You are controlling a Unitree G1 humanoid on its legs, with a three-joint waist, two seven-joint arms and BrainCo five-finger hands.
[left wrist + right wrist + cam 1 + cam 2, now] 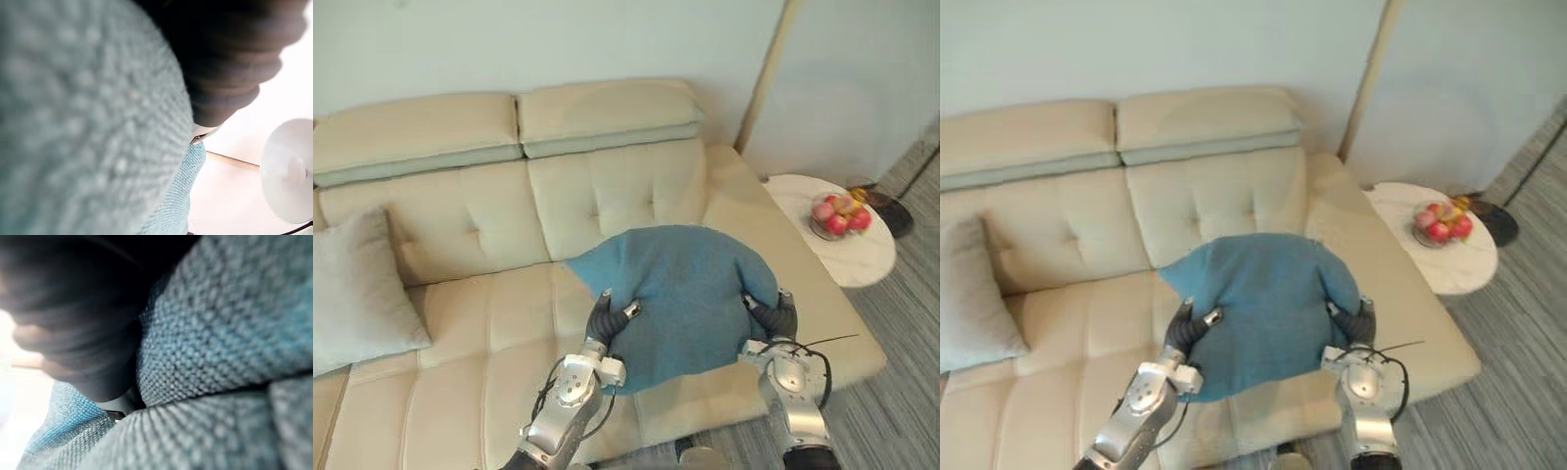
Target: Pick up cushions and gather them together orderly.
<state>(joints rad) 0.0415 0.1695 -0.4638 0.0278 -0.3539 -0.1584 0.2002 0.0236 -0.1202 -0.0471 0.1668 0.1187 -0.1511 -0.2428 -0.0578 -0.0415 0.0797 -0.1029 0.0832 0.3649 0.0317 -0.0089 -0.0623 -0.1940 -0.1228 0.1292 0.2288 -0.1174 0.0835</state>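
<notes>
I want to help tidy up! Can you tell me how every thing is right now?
blue cushion: held up over the sofa seat, gripped at both sides.
left hand: pinching the blue cushion's left edge.
right hand: pinching its right edge.
grey cushion: leaning upright at the sofa's left end, untouched.
fruit bowl: full of fruit, standing on the round side table.

Soft, even daylight falls on the blue knitted cushion (pixel 690 294), leaving only a faint shadow beneath it on the cream tufted leather sofa (pixel 607 196). In both wrist views, white glare burns out the background beyond the cushion.
</notes>
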